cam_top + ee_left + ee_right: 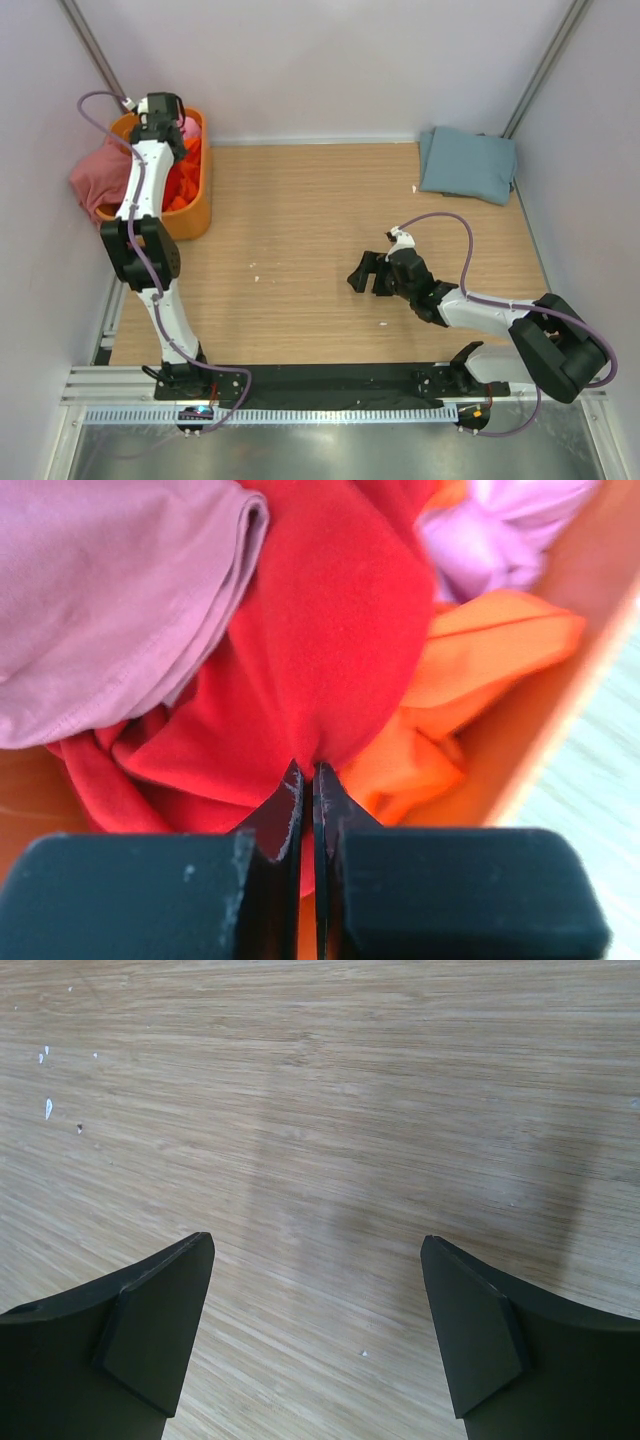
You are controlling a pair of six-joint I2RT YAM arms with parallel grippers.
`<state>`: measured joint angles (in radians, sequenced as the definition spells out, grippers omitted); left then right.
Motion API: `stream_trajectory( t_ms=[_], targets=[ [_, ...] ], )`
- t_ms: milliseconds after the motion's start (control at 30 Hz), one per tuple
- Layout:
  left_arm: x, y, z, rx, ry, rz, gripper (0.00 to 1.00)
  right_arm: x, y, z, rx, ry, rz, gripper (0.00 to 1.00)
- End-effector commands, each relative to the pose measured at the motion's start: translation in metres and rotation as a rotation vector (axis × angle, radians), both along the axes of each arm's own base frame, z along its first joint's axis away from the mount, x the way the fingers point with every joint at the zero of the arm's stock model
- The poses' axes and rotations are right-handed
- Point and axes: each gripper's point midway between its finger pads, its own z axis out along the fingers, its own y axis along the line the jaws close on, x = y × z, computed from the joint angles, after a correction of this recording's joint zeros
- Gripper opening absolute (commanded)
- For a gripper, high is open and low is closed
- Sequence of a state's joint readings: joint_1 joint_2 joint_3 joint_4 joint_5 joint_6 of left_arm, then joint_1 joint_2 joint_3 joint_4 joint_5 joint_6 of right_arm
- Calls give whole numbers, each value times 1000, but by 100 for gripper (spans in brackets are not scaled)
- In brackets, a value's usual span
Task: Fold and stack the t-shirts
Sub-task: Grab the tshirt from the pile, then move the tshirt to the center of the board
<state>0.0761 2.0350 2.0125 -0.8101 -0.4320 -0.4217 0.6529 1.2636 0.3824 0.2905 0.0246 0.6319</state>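
My left gripper is inside the orange tub at the back left, shut on a fold of the bright red t-shirt. Around it lie a dusty rose t-shirt, an orange t-shirt and a pink t-shirt. In the top view the dusty rose t-shirt hangs over the tub's left rim. A folded grey-blue t-shirt lies at the back right of the table. My right gripper is open and empty, low over bare wood at mid table; its fingers are spread wide.
The wooden table is walled by white panels at the back and sides. A black rail runs along the near edge by the arm bases. Small white specks lie on the wood.
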Motion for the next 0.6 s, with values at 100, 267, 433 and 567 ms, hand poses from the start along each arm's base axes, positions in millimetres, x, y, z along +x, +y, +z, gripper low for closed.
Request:
stream_trajectory(
  t_ms=[100,267,433,567],
  targets=[
    [-19,-93,262,-27,-630,-181,0,11,0,16,29,-62,-45,90],
    [-97,-181,390,121,-925,-328,0,4,-18,51,141,-204,-112,89],
    [-141,-193,360,64,-865,-373,9,-1,-49,108,118,-313,-199,94],
    [-150,-214,264,8,-663,-521,99,-8,-104,169,-24,-423,-343,100]
  ],
)
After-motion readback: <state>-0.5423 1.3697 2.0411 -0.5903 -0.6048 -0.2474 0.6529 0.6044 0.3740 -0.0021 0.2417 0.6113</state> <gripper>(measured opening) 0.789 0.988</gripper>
